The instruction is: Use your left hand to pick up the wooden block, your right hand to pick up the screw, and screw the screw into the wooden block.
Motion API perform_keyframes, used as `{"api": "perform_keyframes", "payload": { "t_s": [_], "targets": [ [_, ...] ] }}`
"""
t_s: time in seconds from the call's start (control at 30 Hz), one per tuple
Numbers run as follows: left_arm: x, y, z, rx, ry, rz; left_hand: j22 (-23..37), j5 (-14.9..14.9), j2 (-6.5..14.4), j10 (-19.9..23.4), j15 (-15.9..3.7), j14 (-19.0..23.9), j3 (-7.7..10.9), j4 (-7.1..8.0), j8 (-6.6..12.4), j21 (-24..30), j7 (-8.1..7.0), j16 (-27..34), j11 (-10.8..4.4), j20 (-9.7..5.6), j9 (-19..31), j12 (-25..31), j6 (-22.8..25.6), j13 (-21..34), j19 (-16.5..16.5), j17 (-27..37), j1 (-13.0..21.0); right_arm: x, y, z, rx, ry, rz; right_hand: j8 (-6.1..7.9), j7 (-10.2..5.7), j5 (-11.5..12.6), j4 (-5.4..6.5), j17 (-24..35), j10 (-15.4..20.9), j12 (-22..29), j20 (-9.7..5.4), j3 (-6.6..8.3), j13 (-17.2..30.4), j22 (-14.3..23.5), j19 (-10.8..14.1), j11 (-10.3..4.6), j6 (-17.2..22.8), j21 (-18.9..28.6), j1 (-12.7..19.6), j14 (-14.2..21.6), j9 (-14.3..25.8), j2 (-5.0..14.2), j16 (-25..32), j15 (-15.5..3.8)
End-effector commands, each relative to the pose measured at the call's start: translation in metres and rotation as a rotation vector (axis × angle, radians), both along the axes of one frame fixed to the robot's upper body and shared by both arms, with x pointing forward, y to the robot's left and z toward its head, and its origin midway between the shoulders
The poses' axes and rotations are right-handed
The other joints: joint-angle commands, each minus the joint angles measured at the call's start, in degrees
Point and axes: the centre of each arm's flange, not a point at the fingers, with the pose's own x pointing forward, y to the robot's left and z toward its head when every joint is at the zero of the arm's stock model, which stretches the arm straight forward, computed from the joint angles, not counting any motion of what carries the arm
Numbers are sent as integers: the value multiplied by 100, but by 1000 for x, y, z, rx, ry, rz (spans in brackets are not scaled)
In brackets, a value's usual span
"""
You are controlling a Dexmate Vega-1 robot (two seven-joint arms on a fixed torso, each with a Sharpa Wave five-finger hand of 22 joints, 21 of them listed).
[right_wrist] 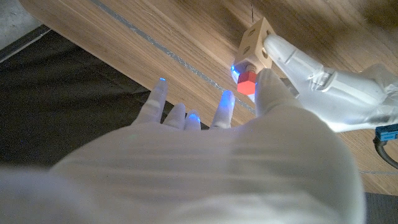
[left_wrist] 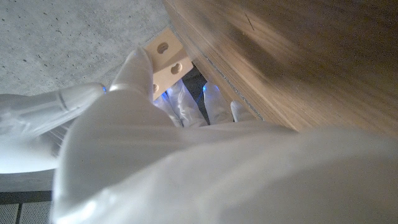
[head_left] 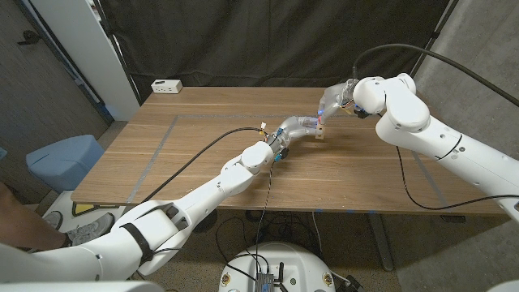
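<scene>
Left hand (head_left: pixel 298 128) of mine gripping wooden block (head_left: pixel 321 132) mid-table (head_left: pixel 203 162), my right hand (head_left: pixel 334 101) part open around red screw (right_wrist: pixel 247 81) against it.

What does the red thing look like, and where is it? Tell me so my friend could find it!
Look at the wooden table, near its middle, where the two white robot hands meet. The left robot hand holds a small pale block with round holes. The screw sits against that block, at the right robot hand's fingertips; it is the only bright red thing there, with a flat-sided head.
</scene>
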Motion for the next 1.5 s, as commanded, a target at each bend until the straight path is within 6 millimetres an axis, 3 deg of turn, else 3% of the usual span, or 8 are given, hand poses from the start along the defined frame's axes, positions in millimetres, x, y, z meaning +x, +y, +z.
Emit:
{"api": "perform_keyframes", "payload": {
  "t_s": [0.03,0.13,0.63,1.5],
  "targets": [
    [2,0,0,-1,3,-1,31,19,494,91,-514,74,147,90,36,52,56,-8,-30,35,13,37,312,994,7,12,-332,2,2,1,-18,-13,-6,15,-91,7,6,18,28,51,-14,85,21,13,-10,-91,93,2,168,27,31,-9,45,-77],
    [2,0,0,-1,5,-1,31,20,496,92,-518,67,149,88,35,52,60,-10,-31,34,13,38,312,996,7,13,-330,2,2,1,-20,-16,-4,40,-119,2,18,15,28,55,-12,104,21,13,-3,-175,158,4,229,40,38,-25,51,-104],
    [4,-1,1,1,7,0,32,27,505,90,-513,70,159,94,36,52,67,-10,-29,33,13,39,318,1001,5,16,-343,5,2,1,-15,-30,7,218,-115,-24,82,15,158,106,-62,141,24,14,57,-228,559,21,386,143,80,-37,93,-183],
    [2,-2,1,2,4,-2,32,36,503,91,-510,69,169,91,32,53,66,-14,-30,35,13,35,313,1000,4,17,-351,6,2,1,4,-36,22,435,134,-49,153,22,387,146,-591,131,21,5,311,-126,1036,55,457,325,120,5,134,-273]
  ]
}}
